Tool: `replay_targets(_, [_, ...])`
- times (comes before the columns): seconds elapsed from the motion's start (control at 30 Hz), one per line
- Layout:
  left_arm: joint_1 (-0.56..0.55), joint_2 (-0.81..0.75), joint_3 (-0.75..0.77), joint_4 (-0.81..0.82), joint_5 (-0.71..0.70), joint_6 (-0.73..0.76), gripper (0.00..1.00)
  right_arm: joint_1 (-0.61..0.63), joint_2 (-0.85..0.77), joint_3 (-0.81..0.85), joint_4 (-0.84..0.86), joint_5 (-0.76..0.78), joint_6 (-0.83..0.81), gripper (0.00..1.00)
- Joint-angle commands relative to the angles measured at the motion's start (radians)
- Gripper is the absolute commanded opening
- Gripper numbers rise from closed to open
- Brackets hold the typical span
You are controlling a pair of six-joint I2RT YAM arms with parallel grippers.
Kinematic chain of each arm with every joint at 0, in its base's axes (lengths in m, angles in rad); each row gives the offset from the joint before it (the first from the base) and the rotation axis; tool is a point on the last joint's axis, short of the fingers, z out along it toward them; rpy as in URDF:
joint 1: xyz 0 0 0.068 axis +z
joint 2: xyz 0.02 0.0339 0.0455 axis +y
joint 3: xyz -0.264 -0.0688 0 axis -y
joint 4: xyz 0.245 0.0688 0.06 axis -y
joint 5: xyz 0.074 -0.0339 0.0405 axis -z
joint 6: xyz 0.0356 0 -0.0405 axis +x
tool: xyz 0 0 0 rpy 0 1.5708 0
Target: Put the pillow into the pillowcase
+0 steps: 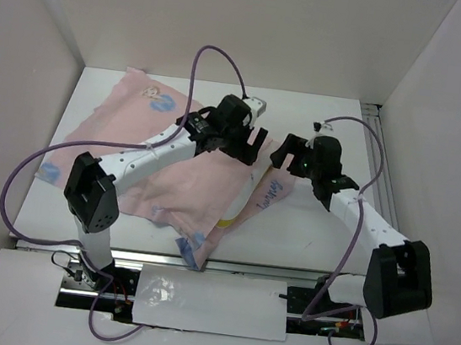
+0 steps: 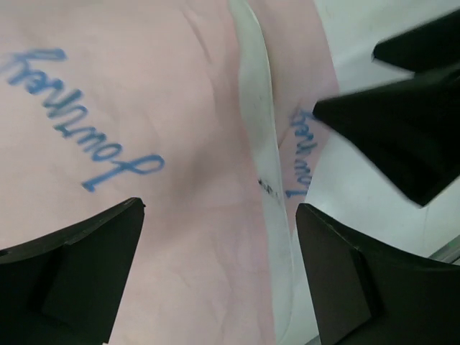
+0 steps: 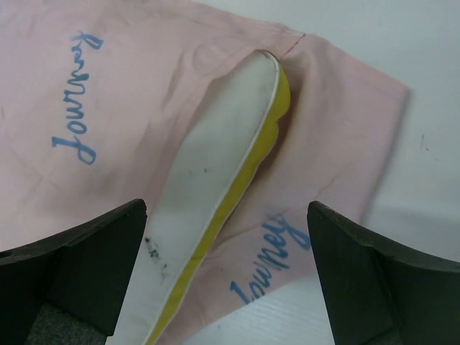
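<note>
Pillow (image 3: 215, 180) looks mostly inside, just its white/yellow edge pokes out the pillowcase (image 1: 170, 181) mouth, middle of the worktop (image 1: 316, 235). Soft n floppy, thin cloth bunches, so imo pinch it right by that edge. Left gripper (image 1: 247, 141) + right gripper (image 1: 288, 156) hover wide open, nothing held. Free room's toward the right edge.

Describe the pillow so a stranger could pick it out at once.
On the white table, find the pink pillowcase spread left of centre. Near its right edge a strip shows between the pink layers: that is the pillow. It alone is white with a yellow edge; the cloth around it is pink with blue lettering.
</note>
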Motion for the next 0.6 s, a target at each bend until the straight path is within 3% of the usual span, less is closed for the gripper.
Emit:
replay_targets(0.0, [-0.065,-0.03,-0.032,0.032,-0.008,0.033,1.0,-0.039,-0.103,-0.04,-0.086,-0.01,0.032,1.0])
replay_targets(0.3, [-0.175,0.171,0.046,-0.091,-0.128,0.041,1.0,-0.157,-0.144,-0.082,-0.144,-0.133,0.021,1.0])
replay_targets(0.57, [-0.198,0.317,0.088,-0.293,-0.398,-0.14,1.0,-0.189,-0.153,-0.103,-0.135,-0.183,-0.019,1.0])
